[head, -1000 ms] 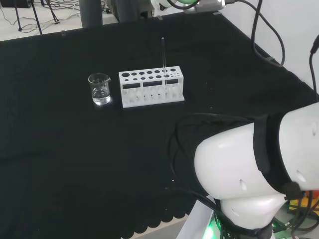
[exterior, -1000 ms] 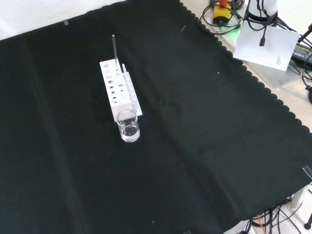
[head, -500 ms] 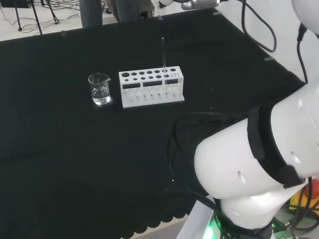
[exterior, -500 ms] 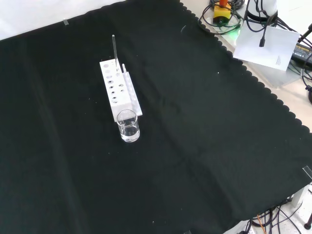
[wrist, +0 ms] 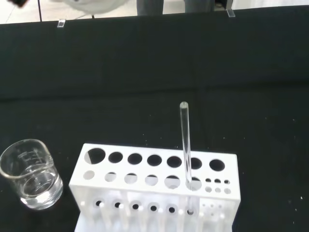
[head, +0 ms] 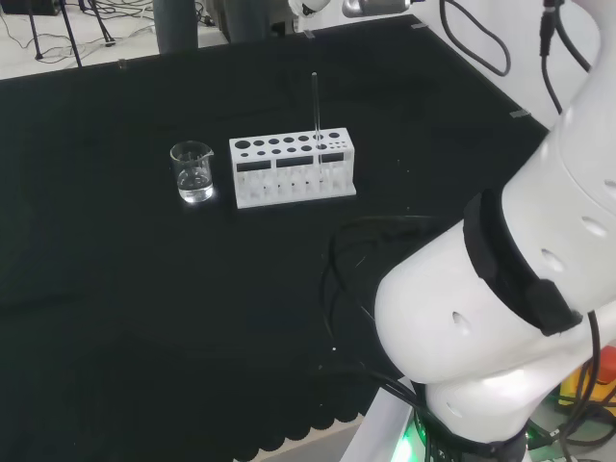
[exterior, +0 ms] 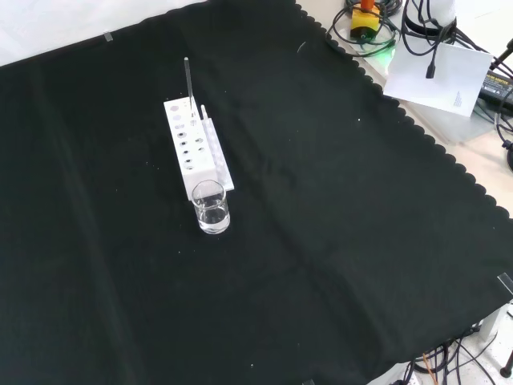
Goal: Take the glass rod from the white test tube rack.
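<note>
Near one end of the white test tube rack [wrist: 154,186], the glass rod [wrist: 185,145] stood upright in a hole, its upper length free above the rack. It looked light, stiff, slippery and breakable, so pinching that upper length seemed best. One rod, one rack and one beaker [wrist: 30,174] stood there; the hand's state could not be told.
</note>
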`<state>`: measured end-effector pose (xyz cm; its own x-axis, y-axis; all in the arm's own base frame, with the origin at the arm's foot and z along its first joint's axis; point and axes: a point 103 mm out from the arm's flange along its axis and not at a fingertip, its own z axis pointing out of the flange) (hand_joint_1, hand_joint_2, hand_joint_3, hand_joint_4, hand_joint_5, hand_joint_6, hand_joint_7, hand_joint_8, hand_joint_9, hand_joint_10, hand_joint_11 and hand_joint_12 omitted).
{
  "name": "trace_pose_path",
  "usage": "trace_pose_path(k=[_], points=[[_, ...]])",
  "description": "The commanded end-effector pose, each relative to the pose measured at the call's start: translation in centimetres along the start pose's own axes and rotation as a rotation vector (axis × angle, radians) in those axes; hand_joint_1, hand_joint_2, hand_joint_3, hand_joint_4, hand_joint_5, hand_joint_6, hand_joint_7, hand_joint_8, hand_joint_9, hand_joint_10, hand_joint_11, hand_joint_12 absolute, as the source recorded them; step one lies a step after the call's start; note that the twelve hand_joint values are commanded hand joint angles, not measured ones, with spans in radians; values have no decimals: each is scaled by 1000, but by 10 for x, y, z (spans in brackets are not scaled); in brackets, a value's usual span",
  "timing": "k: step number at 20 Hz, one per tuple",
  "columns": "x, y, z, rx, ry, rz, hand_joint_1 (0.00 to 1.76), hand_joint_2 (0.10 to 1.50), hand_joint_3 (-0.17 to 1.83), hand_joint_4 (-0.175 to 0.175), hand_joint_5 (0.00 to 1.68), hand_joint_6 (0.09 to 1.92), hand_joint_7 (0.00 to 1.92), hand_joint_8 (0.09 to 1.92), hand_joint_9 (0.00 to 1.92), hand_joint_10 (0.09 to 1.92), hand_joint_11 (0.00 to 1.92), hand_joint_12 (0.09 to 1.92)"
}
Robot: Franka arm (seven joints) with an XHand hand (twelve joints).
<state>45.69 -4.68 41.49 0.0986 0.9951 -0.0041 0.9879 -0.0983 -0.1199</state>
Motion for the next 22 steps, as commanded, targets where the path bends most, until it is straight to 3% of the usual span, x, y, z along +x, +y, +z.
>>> trace_pose_path(k=[1, 10, 22], points=[[-9, 34, 6, 6, -24, -14, 727, 781, 622, -175, 0, 87, 0, 316, 0, 645, 0, 962], [-16, 56, 28, 38, -17, -19, 719, 797, 598, -175, 2, 87, 0, 364, 0, 666, 0, 983], [-7, 50, 62, 70, -19, -34, 676, 823, 577, -175, 14, 87, 0, 608, 0, 865, 0, 1145]])
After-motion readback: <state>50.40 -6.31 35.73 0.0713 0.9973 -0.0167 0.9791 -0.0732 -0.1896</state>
